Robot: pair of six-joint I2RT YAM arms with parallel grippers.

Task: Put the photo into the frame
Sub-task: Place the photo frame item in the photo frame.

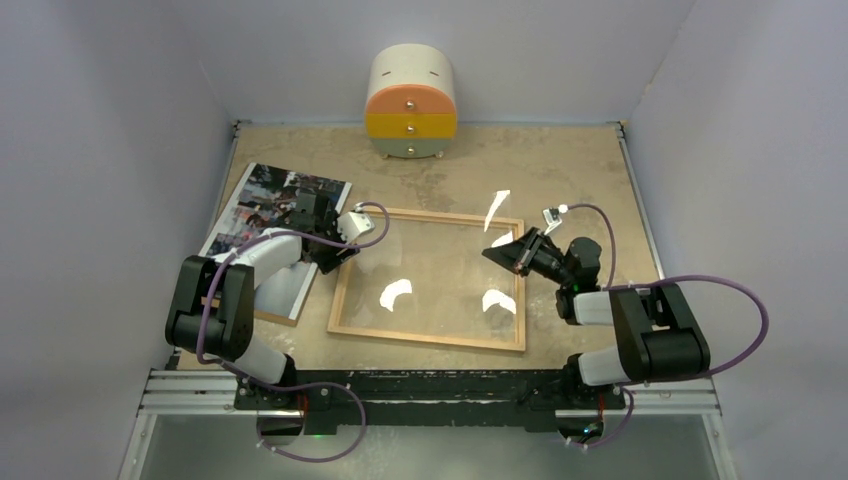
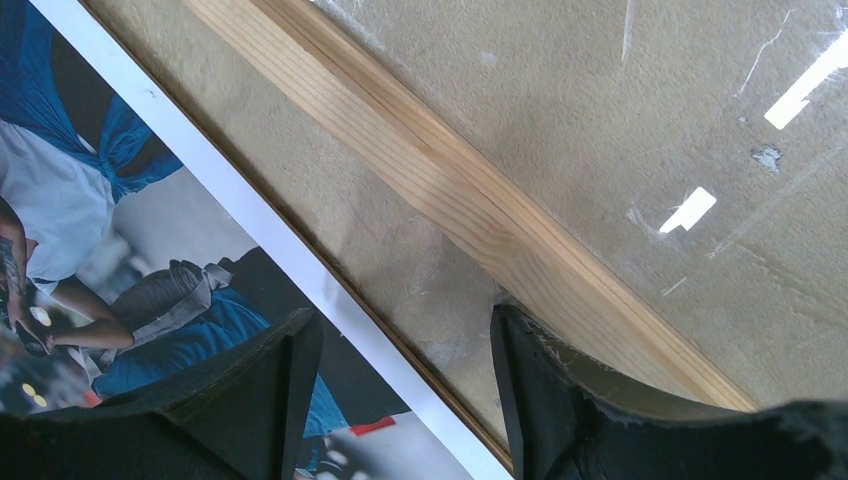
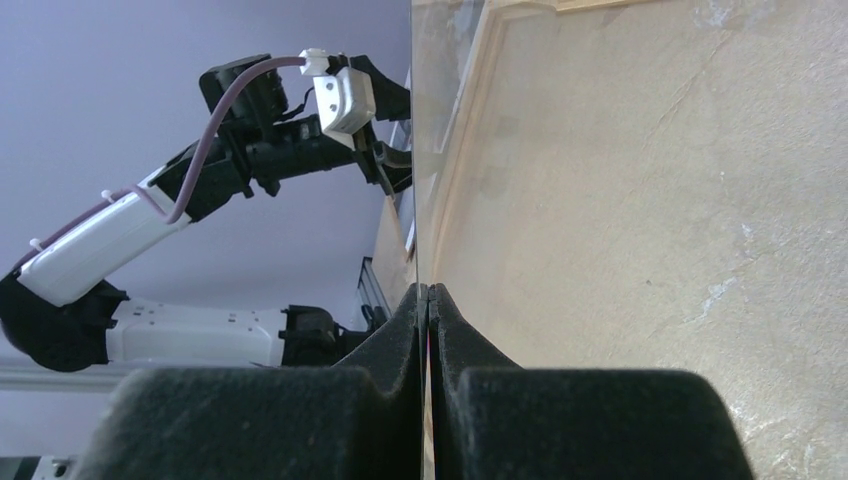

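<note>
Two hands working: your left hand (image 2: 400,350) gapes over the photo (image 1: 270,215) lying left of the frame (image 1: 430,340), your right hand (image 3: 428,300) pinches the pane (image 1: 440,265); glossy and stiff, so grip its white edge.

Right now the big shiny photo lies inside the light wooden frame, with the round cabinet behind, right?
No. The big glossy photo lies outside the thin light wooden frame, on its left, as the top view shows. The round cream, orange and yellow cabinet is behind.
</note>
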